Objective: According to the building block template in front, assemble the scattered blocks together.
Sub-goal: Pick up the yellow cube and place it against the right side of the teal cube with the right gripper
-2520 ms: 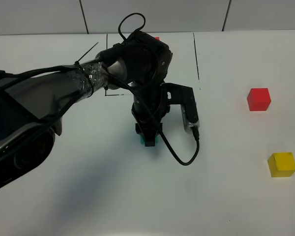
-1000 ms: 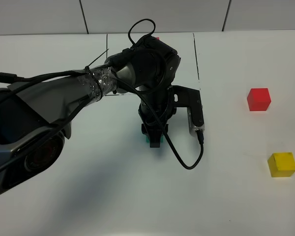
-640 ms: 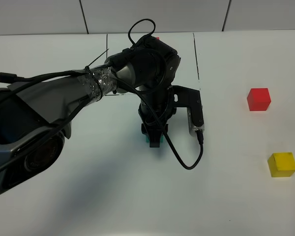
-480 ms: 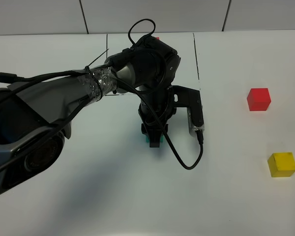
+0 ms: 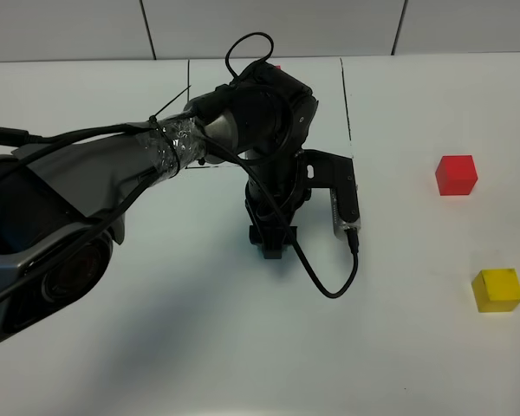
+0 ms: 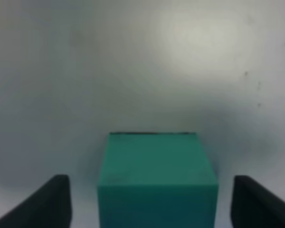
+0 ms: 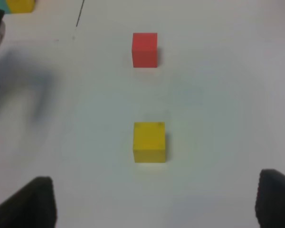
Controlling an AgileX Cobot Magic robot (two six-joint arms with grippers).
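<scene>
l gripper [image 6: 152, 203] wide open astride teal cube [image 6: 156, 159], no grip; red cube [image 5: 456, 174], yellow cube [image 5: 497, 289] apart, none of these joined yet.

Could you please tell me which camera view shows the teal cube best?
The left wrist view: the teal cube sits close and unobstructed between the open jaws. In the exterior high view the left gripper hides it; the right wrist view catches only a teal sliver at the frame edge.
</scene>
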